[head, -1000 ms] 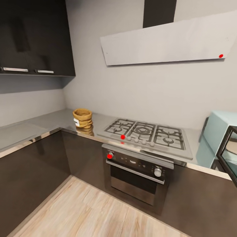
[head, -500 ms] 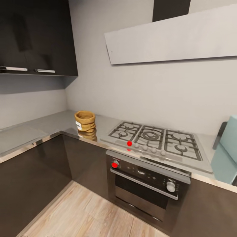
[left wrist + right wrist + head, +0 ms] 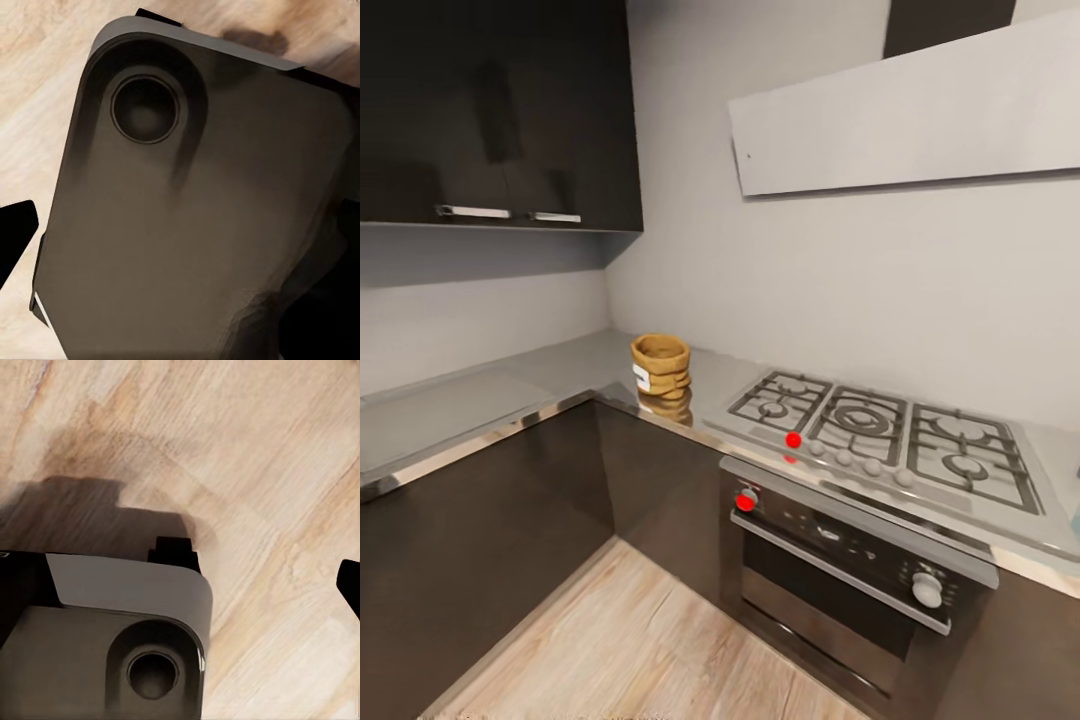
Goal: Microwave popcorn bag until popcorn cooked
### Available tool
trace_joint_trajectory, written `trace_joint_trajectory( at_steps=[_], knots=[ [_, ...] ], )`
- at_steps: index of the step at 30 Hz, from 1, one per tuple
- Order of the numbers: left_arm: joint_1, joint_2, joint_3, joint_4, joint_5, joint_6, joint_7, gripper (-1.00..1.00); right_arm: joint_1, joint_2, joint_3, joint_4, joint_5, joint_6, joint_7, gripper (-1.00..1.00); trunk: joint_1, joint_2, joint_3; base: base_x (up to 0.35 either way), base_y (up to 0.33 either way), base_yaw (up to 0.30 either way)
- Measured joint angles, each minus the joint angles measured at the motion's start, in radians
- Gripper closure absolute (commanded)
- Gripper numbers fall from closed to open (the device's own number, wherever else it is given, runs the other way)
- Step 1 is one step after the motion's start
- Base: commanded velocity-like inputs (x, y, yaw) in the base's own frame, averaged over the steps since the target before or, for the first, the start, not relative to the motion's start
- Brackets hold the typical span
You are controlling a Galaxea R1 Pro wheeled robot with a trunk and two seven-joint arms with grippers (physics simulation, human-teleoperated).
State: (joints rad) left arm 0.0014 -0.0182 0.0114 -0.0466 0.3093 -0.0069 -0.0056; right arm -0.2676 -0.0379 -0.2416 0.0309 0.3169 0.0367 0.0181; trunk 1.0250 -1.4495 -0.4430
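The popcorn bag (image 3: 660, 365), a small tan crumpled sack with a white label, stands upright on the grey steel countertop (image 3: 550, 375) near the corner, just left of the gas hob (image 3: 885, 435). The microwave is out of view. In the left wrist view my left gripper (image 3: 180, 232) hangs over the robot's dark base and the wooden floor, its dark fingertips (image 3: 15, 234) at the picture's edges. My right gripper (image 3: 191, 589) is likewise spread over base and floor, fingertips (image 3: 349, 583) wide apart. Both are open with nothing in them, far from the bag.
A dark oven (image 3: 840, 560) with a steel handle sits under the hob. A white flat hood (image 3: 910, 120) hangs above it, and dark wall cabinets (image 3: 500, 110) sit up left. Dark lower cabinets (image 3: 470, 540) form an L around open wooden floor (image 3: 630, 650).
The camera has turned left and moved closer, so the whole scene slid right; the microwave left the picture at the right. The bag has stayed in place on the countertop.
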Motion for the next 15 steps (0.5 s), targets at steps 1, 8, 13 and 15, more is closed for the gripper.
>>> trace_joint_trajectory(
  at_steps=[1,8,13,15],
  knots=[
    [0.0,0.0,0.0,0.0,0.0,0.0,0.0,-1.0,0.0,0.0,0.0,0.0,0.0,0.0,0.0,-1.0,0.0,0.0,0.0,0.0,0.0,0.241],
    [0.0,-0.001,0.0,0.0,0.0,0.0,0.001,-1.0,0.0,0.001,0.0,0.0,0.0,0.0,0.0,-1.0,0.0,0.0,0.0,0.0,0.0,0.217],
    [0.0,-0.001,0.0,0.0,0.0,0.0,0.001,-1.0,0.0,-0.001,0.0,0.0,-0.001,-0.003,-0.002,-1.0,0.0,0.0,0.0,0.019,0.0,0.023],
    [0.0,0.0,-0.001,0.0,0.0,0.0,0.001,-1.0,0.0,-0.002,0.0,0.0,-0.001,-0.006,-0.003,-1.0,0.0,0.0,0.0,0.141,0.0,0.002]
  ],
)
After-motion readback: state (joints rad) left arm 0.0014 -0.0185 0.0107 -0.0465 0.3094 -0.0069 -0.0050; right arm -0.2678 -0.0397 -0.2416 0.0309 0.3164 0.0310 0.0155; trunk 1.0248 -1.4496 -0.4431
